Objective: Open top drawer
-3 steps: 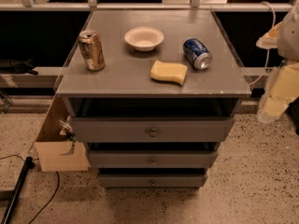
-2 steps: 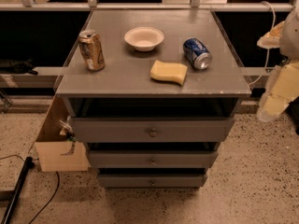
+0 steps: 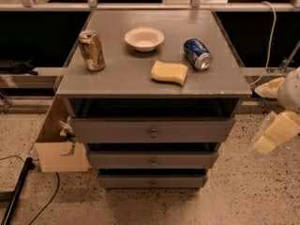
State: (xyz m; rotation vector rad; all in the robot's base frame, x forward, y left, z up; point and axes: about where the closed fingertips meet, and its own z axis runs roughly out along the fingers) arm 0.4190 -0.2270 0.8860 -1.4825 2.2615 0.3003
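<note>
The top drawer (image 3: 112,131) is the widest grey front of the cabinet, with a small round metal knob (image 3: 153,133) at its centre and a dark gap above it. Its front looks pushed in. Two narrower drawer fronts (image 3: 152,161) sit below it. My gripper (image 3: 271,137) shows as cream and white arm parts at the right edge of the camera view. It hangs in the air a little above cabinet-top height, well to the right of the cabinet and touching nothing.
On the cabinet top (image 3: 122,78) stand a gold can (image 3: 92,50), a white bowl (image 3: 144,38), a blue can (image 3: 197,53) lying on its side and a yellow sponge (image 3: 168,72). A cardboard box (image 3: 58,153) leans at the cabinet's left. A black cable (image 3: 16,191) lies on the speckled floor.
My arm at the right edge has moved downward, to a little above tabletop height. The drawers and the things on top have not moved.
</note>
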